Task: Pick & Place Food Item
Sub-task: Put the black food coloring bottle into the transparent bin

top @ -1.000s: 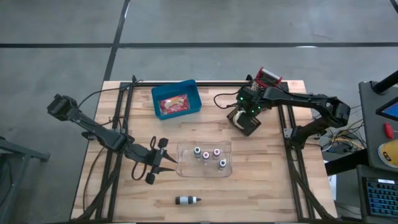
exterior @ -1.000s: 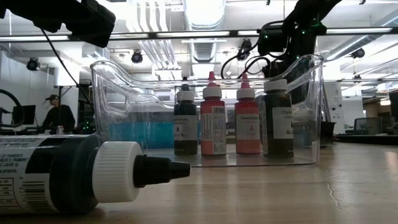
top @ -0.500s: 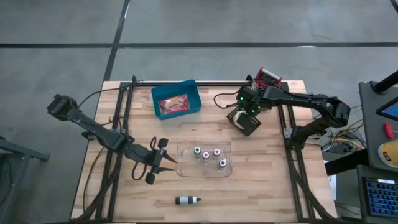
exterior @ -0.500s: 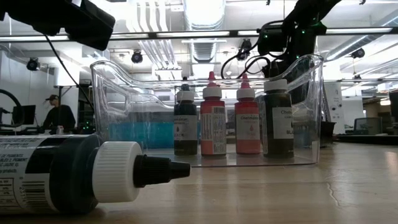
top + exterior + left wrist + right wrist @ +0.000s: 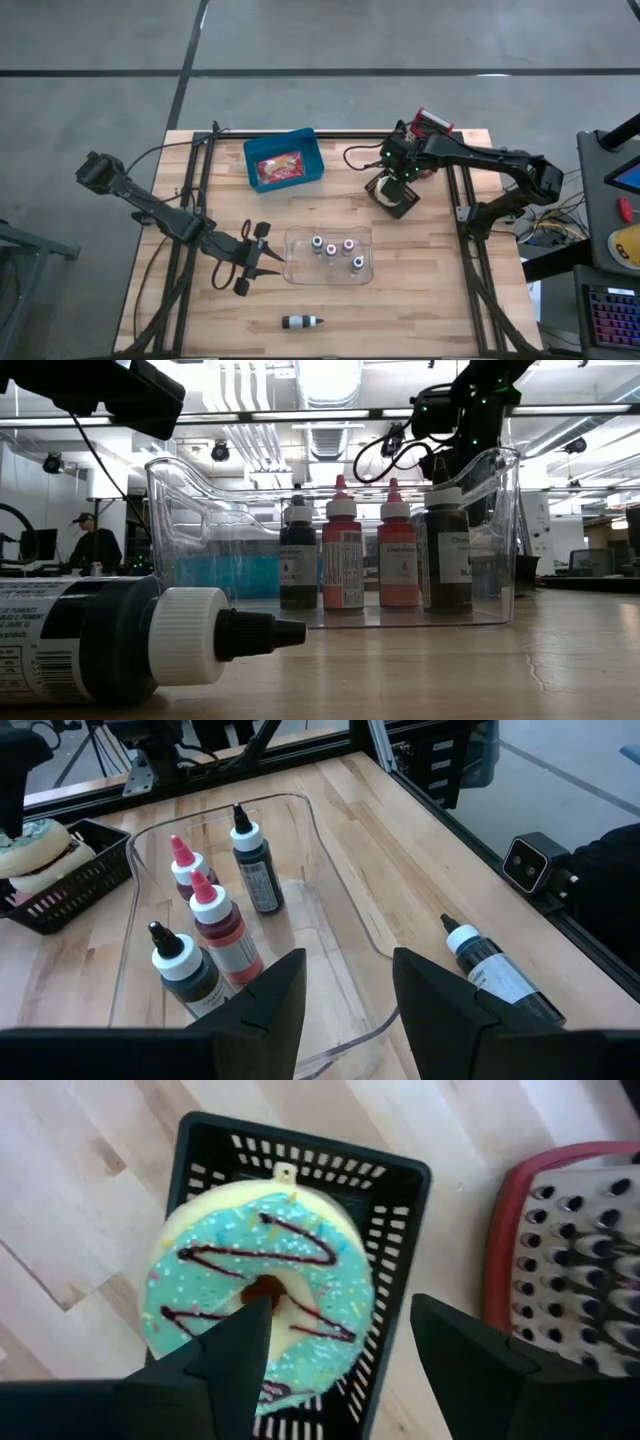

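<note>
A doughnut (image 5: 250, 1280) with teal icing and dark drizzle lies in a small black basket (image 5: 300, 1135) at the table's far right. It rests on the basket's floor and leans a little over the rim. My right gripper (image 5: 340, 1308) stands open just above it, pointing down. One fingertip is over the doughnut's hole and the other over the basket's side. In the high view this gripper (image 5: 392, 188) covers most of the basket (image 5: 403, 207). My left gripper (image 5: 347, 965) waits open and holds nothing. It is beside the clear tray (image 5: 330, 280), on the tray's left.
The clear tray (image 5: 310, 820) holds several small dropper bottles, standing upright. A loose dark bottle (image 5: 300, 322) lies on its side near the front edge. A blue bin (image 5: 250, 165) with a red packet sits at the far centre-left. A red perforated object (image 5: 570, 1240) lies beside the basket.
My right arm's wrist has come up slightly over the black basket. The basket and the doughnut in it have stayed where they were.
</note>
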You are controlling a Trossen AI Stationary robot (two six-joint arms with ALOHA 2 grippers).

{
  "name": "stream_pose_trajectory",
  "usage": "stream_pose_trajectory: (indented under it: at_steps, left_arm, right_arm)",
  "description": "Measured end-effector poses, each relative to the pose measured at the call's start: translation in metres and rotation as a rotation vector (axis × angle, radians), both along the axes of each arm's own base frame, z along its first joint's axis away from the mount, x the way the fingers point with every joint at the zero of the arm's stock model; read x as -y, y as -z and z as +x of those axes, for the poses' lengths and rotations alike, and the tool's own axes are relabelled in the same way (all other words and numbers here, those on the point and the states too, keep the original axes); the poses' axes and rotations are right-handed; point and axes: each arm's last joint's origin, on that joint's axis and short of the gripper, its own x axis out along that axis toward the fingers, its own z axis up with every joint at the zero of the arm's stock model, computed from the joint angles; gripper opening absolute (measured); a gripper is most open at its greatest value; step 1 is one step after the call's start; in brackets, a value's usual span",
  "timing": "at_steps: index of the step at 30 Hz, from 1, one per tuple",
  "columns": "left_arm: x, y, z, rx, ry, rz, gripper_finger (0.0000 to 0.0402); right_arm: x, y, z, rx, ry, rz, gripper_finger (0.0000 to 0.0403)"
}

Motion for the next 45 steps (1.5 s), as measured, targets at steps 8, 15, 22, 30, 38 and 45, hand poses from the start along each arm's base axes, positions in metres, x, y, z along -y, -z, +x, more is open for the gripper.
stream_pose_trajectory:
  at_steps: [8,15,22,30,38,45]
  left_arm:
    - [0.000,0.000,0.000,0.000,0.000,0.000,0.0156]
    - [0.000,0.000,0.000,0.000,-0.001,-0.003,0.0156]
    - [0.000,0.000,0.000,0.000,-0.001,-0.003,0.0156]
    - [0.001,0.001,-0.001,-0.022,0.010,-0.047,0.0156]
    - [0.011,0.006,-0.009,-0.106,0.025,-0.094,0.0156]
    - [0.024,0.010,-0.021,-0.193,0.027,-0.184,0.0156]
  right_arm:
    - [0.001,-0.011,0.001,-0.004,0.010,-0.023,0.0238]
    - [0.003,-0.019,0.005,0.021,0.015,-0.040,0.0238]
    - [-0.002,-0.031,0.012,0.056,-0.007,-0.054,0.0237]
    - [-0.043,-0.043,0.033,0.102,-0.152,-0.130,0.0237]
    - [-0.105,-0.057,0.045,0.190,-0.275,-0.264,0.0237]
    - [-0.153,-0.064,0.042,0.257,-0.329,-0.320,0.0237]
